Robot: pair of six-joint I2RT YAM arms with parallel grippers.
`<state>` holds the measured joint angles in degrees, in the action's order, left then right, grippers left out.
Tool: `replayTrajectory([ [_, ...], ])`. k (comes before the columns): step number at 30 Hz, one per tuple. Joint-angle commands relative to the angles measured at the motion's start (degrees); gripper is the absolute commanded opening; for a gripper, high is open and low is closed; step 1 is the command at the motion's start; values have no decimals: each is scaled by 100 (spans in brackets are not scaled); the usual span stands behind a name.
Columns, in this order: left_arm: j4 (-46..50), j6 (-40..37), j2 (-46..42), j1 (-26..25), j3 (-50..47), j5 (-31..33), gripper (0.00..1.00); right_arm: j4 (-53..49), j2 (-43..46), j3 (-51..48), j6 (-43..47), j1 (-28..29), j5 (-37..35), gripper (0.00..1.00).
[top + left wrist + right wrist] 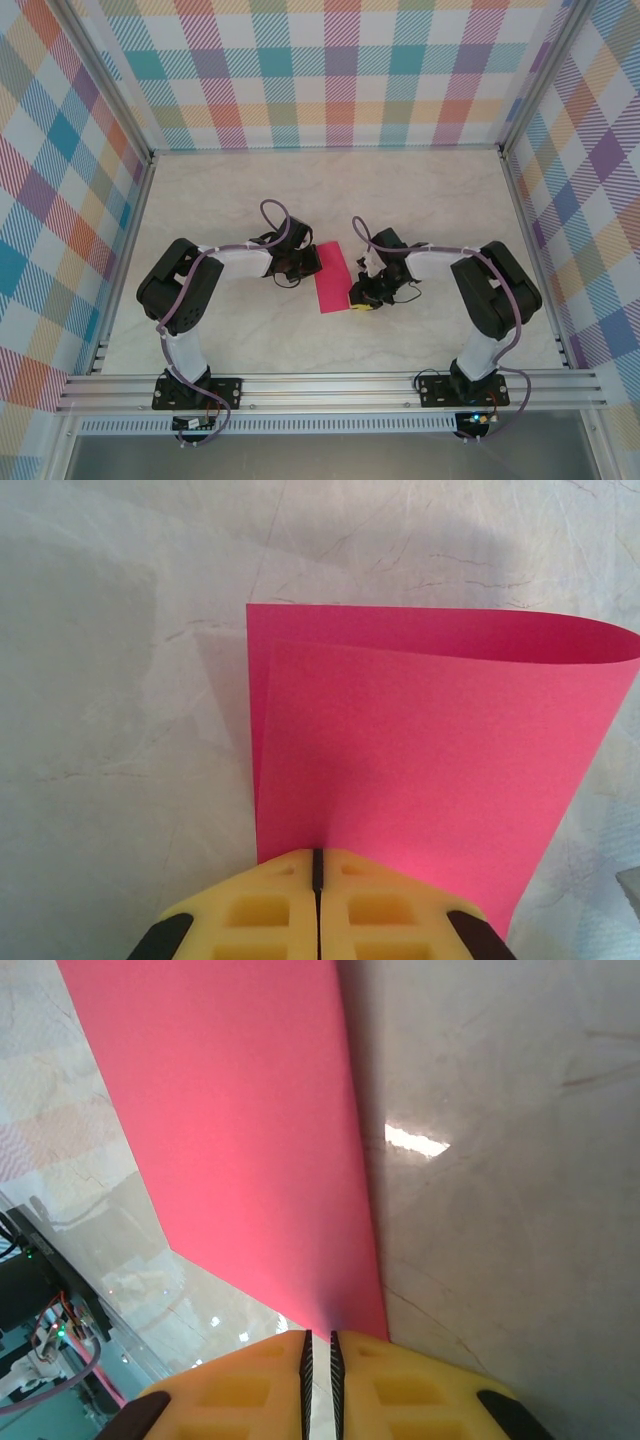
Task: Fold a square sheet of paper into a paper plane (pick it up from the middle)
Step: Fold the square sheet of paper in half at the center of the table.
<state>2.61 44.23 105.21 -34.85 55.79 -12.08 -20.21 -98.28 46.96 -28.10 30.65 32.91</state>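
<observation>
The thin magenta-pink sheet of paper sits just below the middle of the overhead frame, doubled over into a narrow oblong. Its long axis runs nearly straight up and down the picture, between the two arms.

In the left wrist view the paper fills the centre and right. Two layers show: the upper one's left edge sits slightly inside the lower one's, and on the right the sheet turns over in a soft rounded bend rather than a sharp crease.

The left gripper meets the paper's left long edge. Its yellow fingers are pressed tight together on the near edge.

The right gripper is at the lower right edge. In its own camera the paper slants down from the upper left and narrows into the partly open yellow jaws, which are not pinching it.

Pale marble-patterned tabletop lies underneath, with pastel checked walls around it.
</observation>
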Motion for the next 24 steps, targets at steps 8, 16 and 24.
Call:
replayTrajectory([
  [8,563,11,398,-101,-122,322,6,63,-357,1435,-64,-58,-686,17],
  [16,609,-30,417,-102,-103,312,6,113,-1609,2340,-120,-256,-586,16],
  [24,664,-104,430,-101,-121,312,5,300,-1520,2324,-422,-507,-152,16],
])
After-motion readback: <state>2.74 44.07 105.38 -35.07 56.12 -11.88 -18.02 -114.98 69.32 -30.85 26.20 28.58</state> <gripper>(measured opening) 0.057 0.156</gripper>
